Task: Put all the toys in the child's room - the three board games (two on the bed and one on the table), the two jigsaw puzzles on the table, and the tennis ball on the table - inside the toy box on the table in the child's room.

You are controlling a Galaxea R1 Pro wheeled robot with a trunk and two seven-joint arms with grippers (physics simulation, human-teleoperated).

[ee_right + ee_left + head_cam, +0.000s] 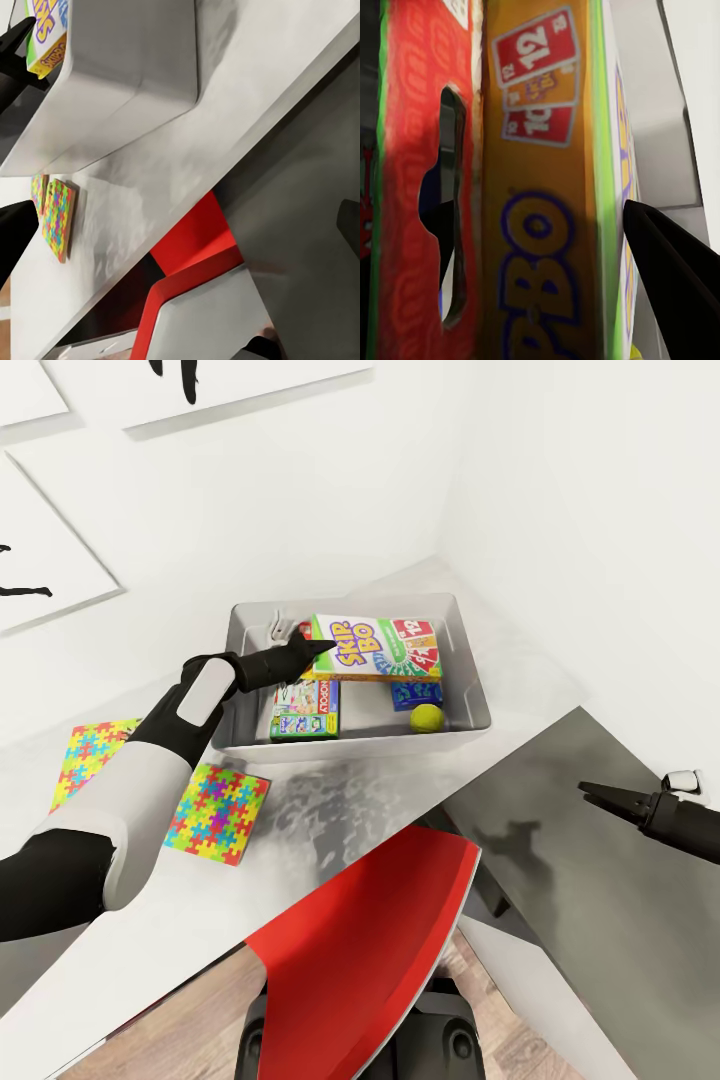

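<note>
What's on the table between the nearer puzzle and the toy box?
Nothing: in the head view, just bare table separates the nearer puzzle from the toy box.

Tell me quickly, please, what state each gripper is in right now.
Left gripper: shut on the Skip-Bo box, over the toy box.
Right gripper: looks shut and empty, over the dark side cabinet.

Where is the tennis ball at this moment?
In the head view, the tennis ball lies inside the toy box, in its near right corner, just below the small blue box.
</note>
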